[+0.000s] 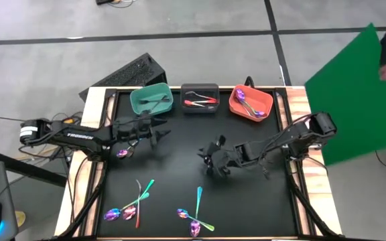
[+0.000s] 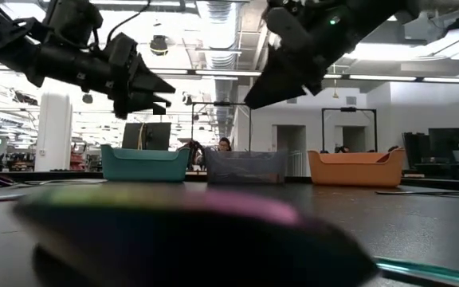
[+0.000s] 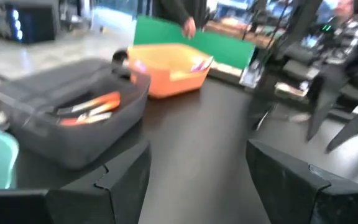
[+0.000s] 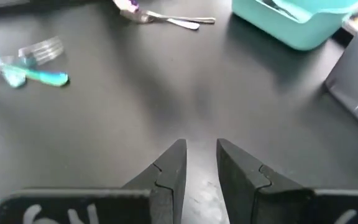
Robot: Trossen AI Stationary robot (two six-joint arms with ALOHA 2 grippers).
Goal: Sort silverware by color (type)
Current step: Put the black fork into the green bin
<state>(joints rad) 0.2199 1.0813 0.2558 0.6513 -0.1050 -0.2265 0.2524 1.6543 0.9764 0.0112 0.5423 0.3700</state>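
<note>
Black surface (image 1: 179,167): your three far-edge bins part-filled; iridescent silverware (image 1: 131,209) remains near edge. Left end effector (image 1: 158,132) wide open, right end effector (image 1: 210,161) half-open, both empty.

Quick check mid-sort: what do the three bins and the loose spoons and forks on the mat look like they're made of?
Teal bin, dark grey bin and orange bin: probably moulded plastic, matte, with solid colour and rounded rims. Loose spoons and forks: likely metal with an iridescent coating, shiny, shifting from purple to teal; coated plastic can't be ruled out.
</note>
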